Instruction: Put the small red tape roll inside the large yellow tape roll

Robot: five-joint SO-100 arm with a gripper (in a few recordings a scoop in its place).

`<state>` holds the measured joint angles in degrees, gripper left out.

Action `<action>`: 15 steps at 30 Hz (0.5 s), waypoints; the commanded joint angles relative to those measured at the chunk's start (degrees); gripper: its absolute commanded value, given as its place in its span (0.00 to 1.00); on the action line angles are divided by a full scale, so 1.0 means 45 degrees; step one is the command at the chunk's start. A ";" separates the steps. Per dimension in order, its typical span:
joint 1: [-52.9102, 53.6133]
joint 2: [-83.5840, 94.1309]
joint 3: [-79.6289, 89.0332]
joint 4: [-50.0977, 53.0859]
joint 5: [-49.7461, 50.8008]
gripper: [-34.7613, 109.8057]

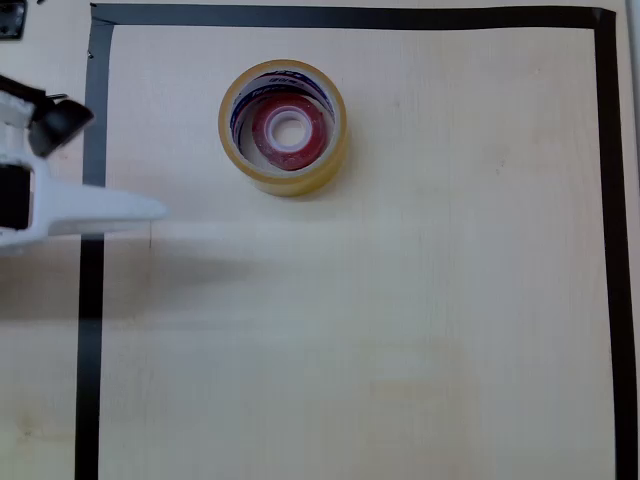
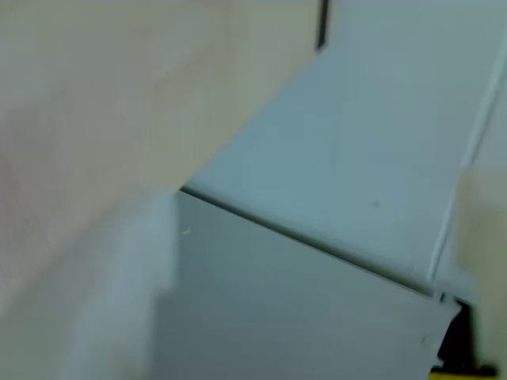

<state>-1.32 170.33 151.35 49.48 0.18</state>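
- Two rolls sat nested near the table's [image 1: 400, 300] far edge: the small red tape roll [image 1: 290, 130] inside the large yellow tape roll [image 1: 284, 127].
- The gripper [image 1: 120, 208] hung at the left edge, finger spread impossible to tell; task apparently complete, only withdrawal remaining.

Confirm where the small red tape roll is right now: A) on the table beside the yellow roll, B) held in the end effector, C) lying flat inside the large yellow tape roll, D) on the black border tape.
C: in the overhead view the small red tape roll lies flat within the large yellow tape roll, away from the end effector.
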 commanded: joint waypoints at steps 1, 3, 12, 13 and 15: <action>0.0645 0.2559 0.2383 -0.2266 0.0703 0.37; 0.0898 0.3652 0.3555 -0.2734 0.0703 0.37; 0.1484 0.4590 0.5605 -0.2754 0.1016 0.37; 0.1445 0.4590 0.5703 -0.2734 0.1016 0.37; 0.1289 0.4590 0.5996 -0.2656 0.1016 0.38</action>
<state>4.13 188.96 178.07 38.67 2.90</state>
